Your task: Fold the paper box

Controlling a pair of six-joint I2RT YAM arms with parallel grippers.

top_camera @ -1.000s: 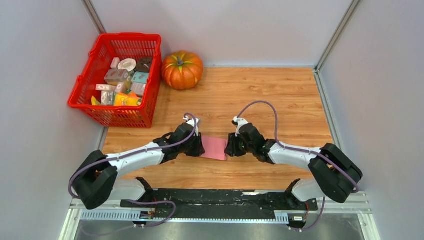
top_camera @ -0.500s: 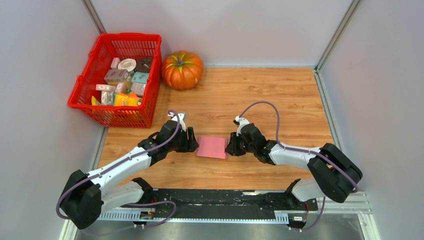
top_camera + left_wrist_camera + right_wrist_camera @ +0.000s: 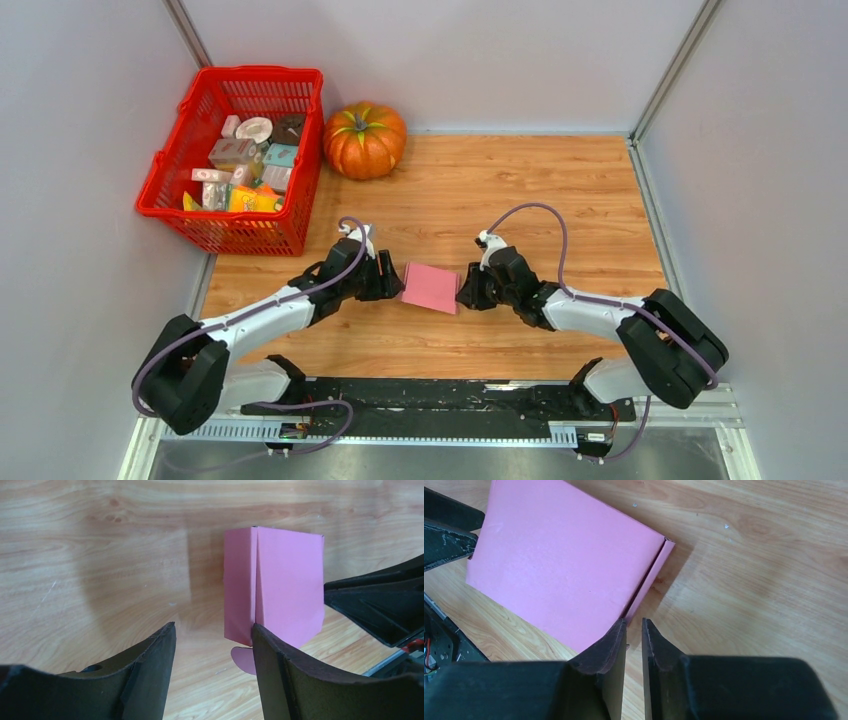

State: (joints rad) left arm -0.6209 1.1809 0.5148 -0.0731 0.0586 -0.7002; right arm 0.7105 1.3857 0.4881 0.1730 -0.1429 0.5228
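Lying flat on the wooden table (image 3: 560,190), the small pink thin-card paper box (image 3: 432,287) sits on the near side of the round orange pumpkin (image 3: 364,139), toward the arm bases and slightly to the pumpkin's right, well apart from it. Its long axis runs roughly side to side, from one gripper to the other, a little skewed, with fold seams across that line at the box's ends. The black left gripper (image 3: 212,630) stands wide, holding nothing. The box lies straight ahead of it and a touch to its right, with a small rounded tab (image 3: 243,659) pointing back at it. The black right gripper (image 3: 634,624) is at the opposite end with its jaws narrow, only a slim gap between them, right against the box's raised edge. Whether card is pinched there I cannot tell. Both arms are about equally near. The coming move likely turns on the left gripper shifting rightward to meet that tabbed end squarely.
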